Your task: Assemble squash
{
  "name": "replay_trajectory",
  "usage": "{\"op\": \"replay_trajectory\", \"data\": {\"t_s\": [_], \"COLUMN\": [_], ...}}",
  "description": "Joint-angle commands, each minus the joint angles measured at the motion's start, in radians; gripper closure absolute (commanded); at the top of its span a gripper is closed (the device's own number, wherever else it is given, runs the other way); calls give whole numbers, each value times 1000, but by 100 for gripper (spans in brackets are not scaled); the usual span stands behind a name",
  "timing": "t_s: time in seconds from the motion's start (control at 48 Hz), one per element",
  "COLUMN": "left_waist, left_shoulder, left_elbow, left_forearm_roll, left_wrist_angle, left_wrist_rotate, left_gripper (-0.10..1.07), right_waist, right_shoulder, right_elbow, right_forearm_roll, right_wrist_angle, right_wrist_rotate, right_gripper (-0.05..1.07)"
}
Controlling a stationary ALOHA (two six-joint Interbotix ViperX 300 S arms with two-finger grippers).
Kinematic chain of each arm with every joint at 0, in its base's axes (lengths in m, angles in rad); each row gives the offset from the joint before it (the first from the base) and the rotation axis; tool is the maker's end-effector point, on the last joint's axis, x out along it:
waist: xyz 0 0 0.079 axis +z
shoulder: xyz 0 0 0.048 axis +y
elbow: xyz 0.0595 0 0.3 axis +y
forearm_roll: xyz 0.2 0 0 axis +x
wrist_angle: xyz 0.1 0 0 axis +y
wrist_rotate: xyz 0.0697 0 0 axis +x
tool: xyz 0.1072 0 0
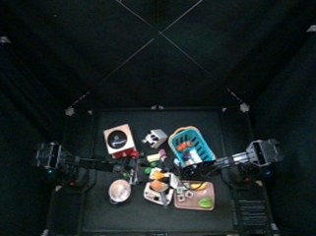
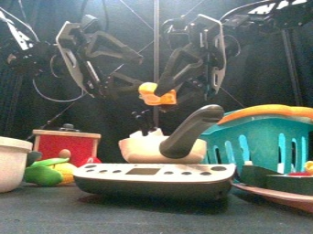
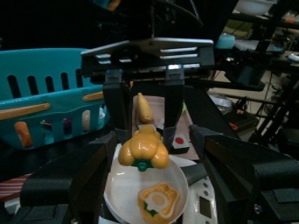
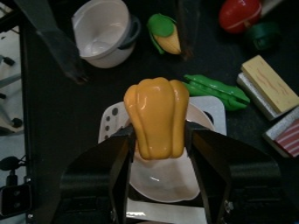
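We see the right tool (image 4: pixel 158 166) clamped on the squash (image 4: pixel 158 118) above the counter (image 4: pixel 70 96); left tool is open.

Yellow squash piece (image 4: pixel 160 118) upright at centre, clamped between right gripper (image 4: pixel 160 150) jaws rising from 6 o'clock. White bowl (image 4: pixel 103 31) at 11 o'clock. Green-yellow vegetable (image 4: pixel 163 33) at 12. Red item (image 4: pixel 239 12) at 1. Green pods (image 4: pixel 218 89) at 2. Cream block (image 4: pixel 271 85) at 3. White plate (image 4: pixel 163 179) beneath squash.
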Motion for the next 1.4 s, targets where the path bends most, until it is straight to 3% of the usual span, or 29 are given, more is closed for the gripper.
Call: {"op": "replay_trajectory", "data": {"t_s": [0.0, 0.146, 0.396, 0.729, 1.375], "left_waist": [8, 8, 23, 25, 25], "left_shoulder": [-29, -38, -37, -37, -29], "left_elbow": [3, 20, 29, 35, 35], "left_forearm_roll": [-18, -46, -91, -112, -112], "left_wrist_angle": [-20, -17, -5, -3, -3], "left_wrist_rotate": [2, 2, 0, 0, 0], "left_gripper": [-2, -2, -2, -2, -2], "right_waist": [0, 40, 107, 130, 123], "right_shoulder": [2, 44, 95, 150, 179], "right_elbow": [-17, -49, -137, -193, -218], "right_forearm_roll": [55, 144, 192, 272, 282], "right_wrist_angle": [37, 129, 252, 261, 288], "right_wrist_rotate": [5, 3, 9, 12, 12], "right_gripper": [28, 28, 28, 28, 28]}}
